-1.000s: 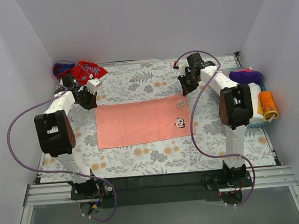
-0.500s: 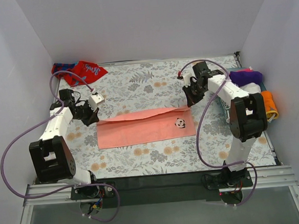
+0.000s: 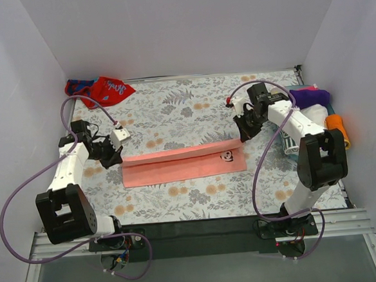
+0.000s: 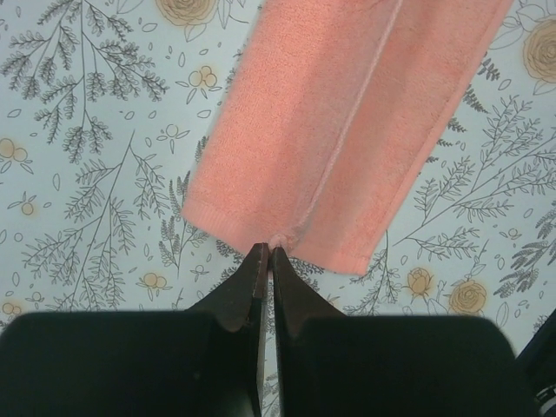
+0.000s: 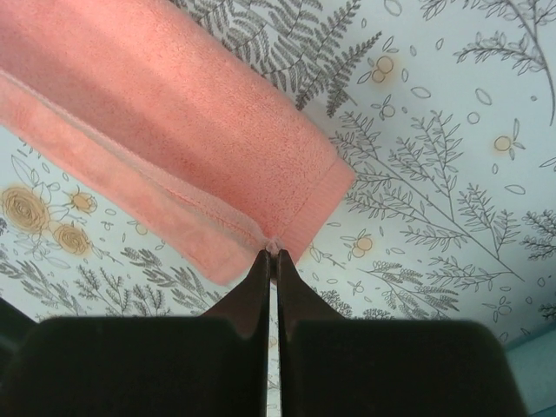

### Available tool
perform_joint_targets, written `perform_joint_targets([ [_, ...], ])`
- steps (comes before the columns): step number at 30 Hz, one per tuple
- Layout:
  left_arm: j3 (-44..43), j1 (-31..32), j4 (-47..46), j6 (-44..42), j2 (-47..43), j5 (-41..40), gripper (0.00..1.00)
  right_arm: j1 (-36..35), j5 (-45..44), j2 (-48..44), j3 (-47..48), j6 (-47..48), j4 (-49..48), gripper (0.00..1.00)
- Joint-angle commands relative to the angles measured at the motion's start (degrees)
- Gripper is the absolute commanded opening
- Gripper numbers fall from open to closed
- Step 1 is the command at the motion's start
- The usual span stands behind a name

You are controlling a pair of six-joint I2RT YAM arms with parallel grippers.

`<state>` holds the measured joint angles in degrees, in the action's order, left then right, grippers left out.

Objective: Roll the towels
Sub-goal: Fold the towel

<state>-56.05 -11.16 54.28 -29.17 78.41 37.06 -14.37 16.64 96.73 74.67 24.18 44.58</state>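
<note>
From above, a flower-and-fern table covering [image 3: 192, 108] is seen between pale walls [image 3: 187, 31]. The pink towel [image 3: 183, 170], panda-marked, is laid centrally, long axis left to right, and the red and blue towel [image 3: 100, 90], script unreadable, is bunched far left. Left wrist: the left gripper [image 4: 267, 254] is clamped tight on the pink towel's hem. Right wrist: the right gripper [image 5: 270, 254] is clamped likewise.

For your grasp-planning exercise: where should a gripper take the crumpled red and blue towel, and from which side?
Probably the red and blue towel by its flat right-hand tip, from above: that tip lies spread out, while walls hem the bunched left end.
</note>
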Motion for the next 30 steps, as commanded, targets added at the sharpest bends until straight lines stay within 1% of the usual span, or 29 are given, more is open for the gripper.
perform_joint_targets([
  [1, -0.55, -0.44, 3.46, -2.82, -1.86, 0.74, 0.00, -0.04, 1.02, -2.42, -1.81, 2.71, 3.93, 0.01],
  [6, 1.99, -0.53, 3.73, -4.41, -0.55, -0.85, 0.00, -0.83, 2.51, -3.30, -7.34, 3.24, 4.47, 0.01],
  [10, 5.24, -0.53, 0.22, -3.53, 1.39, -2.42, 0.00, -1.80, 3.83, -1.64, -10.33, 2.80, 3.33, 0.01],
  [11, 6.90, -0.44, -0.57, -3.53, 2.44, -2.78, 0.00, -2.24, 4.01, -1.28, -10.60, 2.71, 2.98, 0.01],
  [18, 10.69, -0.36, -5.50, -2.39, 5.70, -3.57, 0.00, -3.21, 2.87, 1.53, -11.83, 2.27, 0.86, 0.01],
  [22, 11.67, -0.36, -7.52, -1.77, 6.57, -4.89, 0.00, -3.21, 1.64, 2.50, -12.89, 2.53, 0.25, 0.01],
  [30, 9.56, -0.44, -5.68, -1.95, 5.17, -3.67, 0.00, -3.30, 0.67, 2.24, -11.58, 2.45, 0.68, 0.01],
])
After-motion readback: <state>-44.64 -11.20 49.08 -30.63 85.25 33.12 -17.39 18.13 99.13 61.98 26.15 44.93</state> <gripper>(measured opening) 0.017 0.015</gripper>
